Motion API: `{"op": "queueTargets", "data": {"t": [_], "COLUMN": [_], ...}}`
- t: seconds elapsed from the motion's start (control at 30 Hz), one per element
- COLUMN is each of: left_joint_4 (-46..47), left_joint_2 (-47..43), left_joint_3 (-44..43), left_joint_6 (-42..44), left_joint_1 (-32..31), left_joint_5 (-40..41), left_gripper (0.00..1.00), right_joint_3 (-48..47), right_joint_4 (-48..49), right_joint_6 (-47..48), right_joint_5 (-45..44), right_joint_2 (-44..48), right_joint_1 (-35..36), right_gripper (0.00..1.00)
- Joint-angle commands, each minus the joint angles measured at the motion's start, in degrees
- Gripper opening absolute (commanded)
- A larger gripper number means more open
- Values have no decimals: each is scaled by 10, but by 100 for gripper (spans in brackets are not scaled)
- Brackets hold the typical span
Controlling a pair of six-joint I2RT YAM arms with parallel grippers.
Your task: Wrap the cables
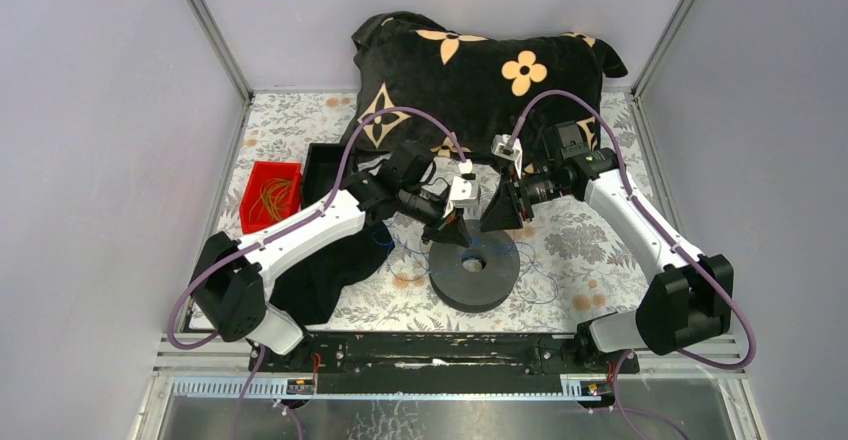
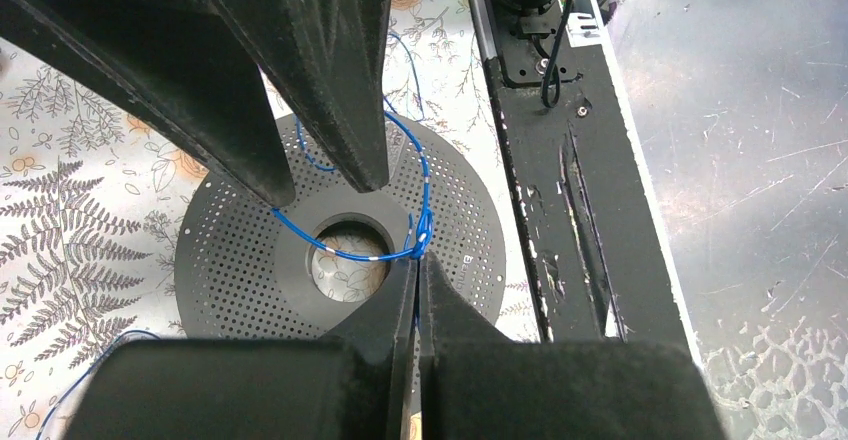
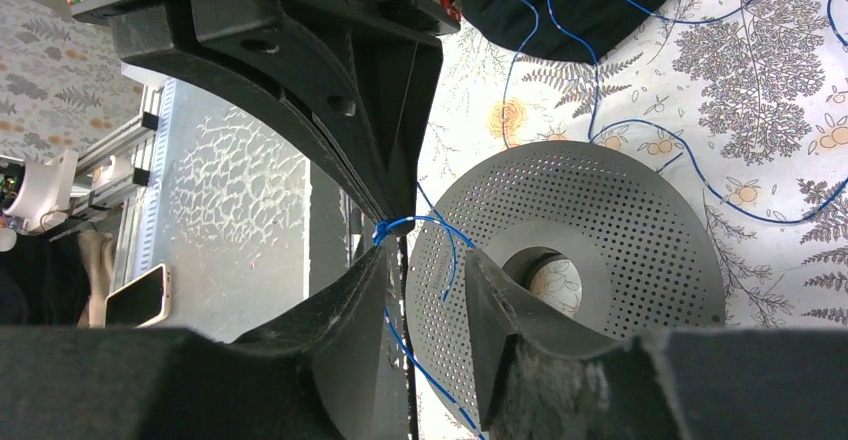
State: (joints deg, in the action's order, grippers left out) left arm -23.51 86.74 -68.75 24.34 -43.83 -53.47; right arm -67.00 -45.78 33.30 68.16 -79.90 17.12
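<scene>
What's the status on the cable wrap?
Left gripper jaws shut on blue cable above spool. Right gripper jaws open, cable running between them. Rest lies loose beside spool; nothing blocking.

We see a matt, dark grey plastic spool (image 1: pixel 475 272), pierced all over with fine holes. The cables (image 2: pixel 423 232) look smooth and faintly glossy in blue sheathing. The fingers (image 3: pixel 350 330) are matt black plastic, rough at the edges. A floral-print covering lies on the tabletop (image 1: pixel 580 245). The cushion (image 1: pixel 470 70) is plush black cloth, and the bin (image 1: pixel 262 210) is red plastic.
</scene>
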Motion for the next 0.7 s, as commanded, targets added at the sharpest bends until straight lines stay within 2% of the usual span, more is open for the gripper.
{"op": "queueTargets", "data": {"t": [0.0, 0.23, 0.67], "left_joint_4": [23, 26, 30], "left_joint_2": [-15, -12, -2], "left_joint_3": [7, 3, -6], "left_joint_6": [13, 9, 4], "left_joint_1": [-4, -3, -4], "left_joint_5": [12, 27, 52], "left_gripper": [0, 0, 0], "right_joint_3": [-16, -2, 15], "right_joint_4": [-1, 2, 0], "right_joint_6": [-14, -13, -5], "right_joint_5": [14, 18, 9], "right_joint_2": [-5, 4, -6], "right_joint_1": [2, 17, 41], "right_gripper": [40, 28, 27]}}
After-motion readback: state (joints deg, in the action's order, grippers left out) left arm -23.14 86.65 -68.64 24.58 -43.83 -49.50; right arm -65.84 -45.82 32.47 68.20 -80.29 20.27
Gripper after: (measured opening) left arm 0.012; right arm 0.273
